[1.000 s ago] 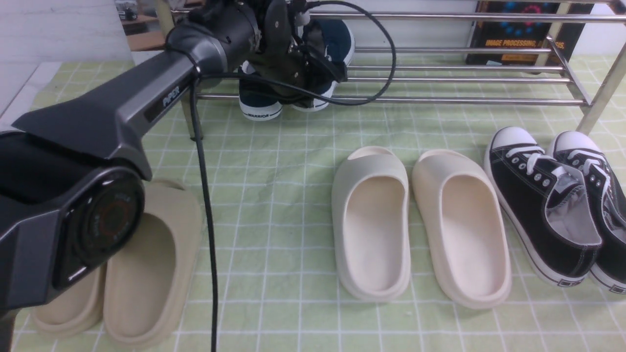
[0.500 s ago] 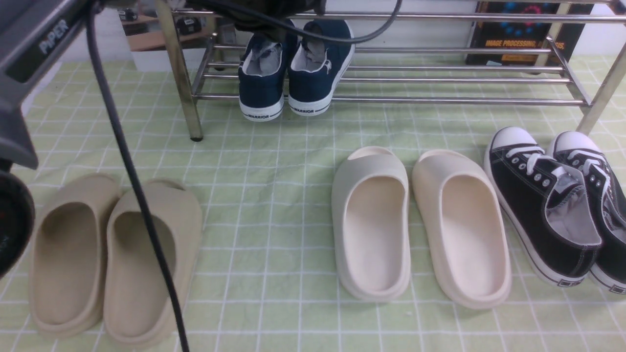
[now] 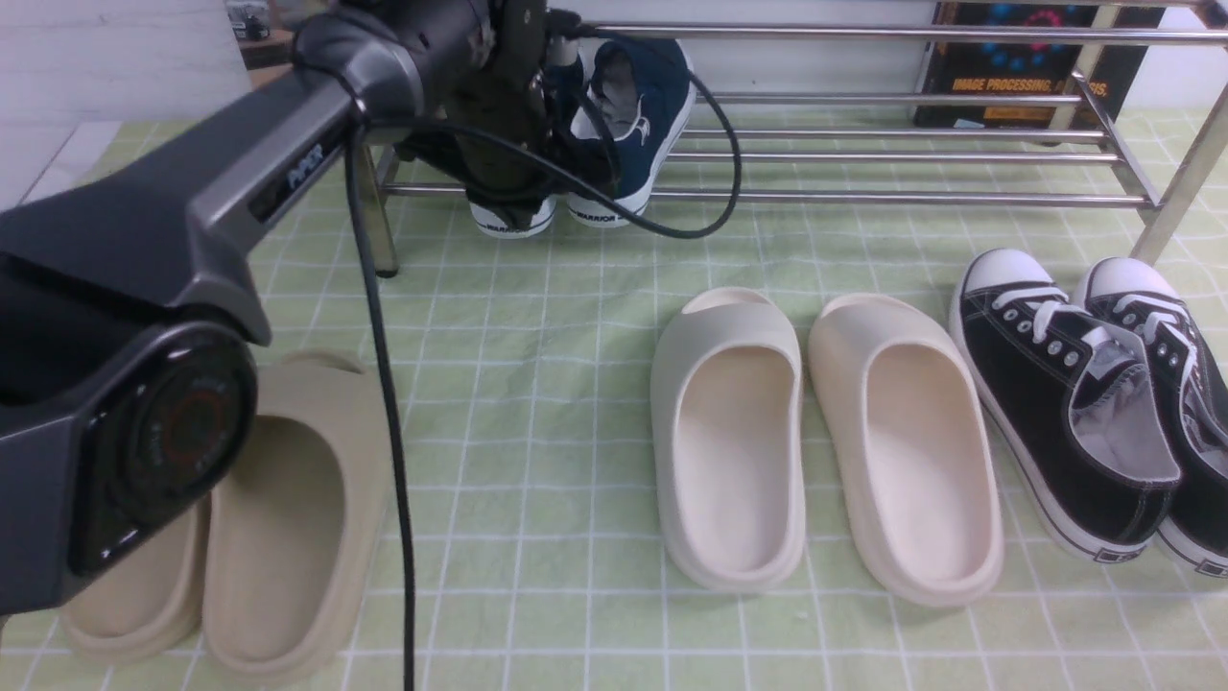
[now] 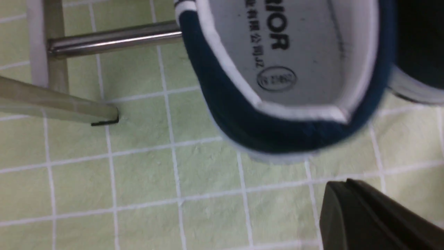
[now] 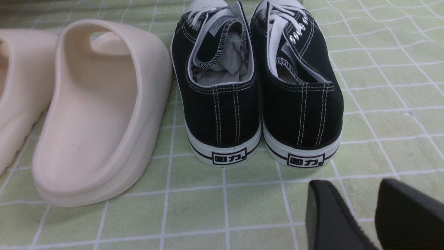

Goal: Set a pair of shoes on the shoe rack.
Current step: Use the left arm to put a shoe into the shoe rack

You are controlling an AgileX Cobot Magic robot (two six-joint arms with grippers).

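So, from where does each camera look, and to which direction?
Front: between the arms, facing forward to the rack; left arm shows.
Left wrist: on that arm, close over a navy shoe; dark fingertip shows.
Right wrist: on that arm, facing the black sneakers; two fingers show.
Front and left wrist share the navy shoe; front and right wrist, the sneakers.

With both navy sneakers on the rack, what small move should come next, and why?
Probably push the left sneaker farther in with the shut left claw: both navy sneakers sit side by side on the rack, but the left one sticks out a bit more.
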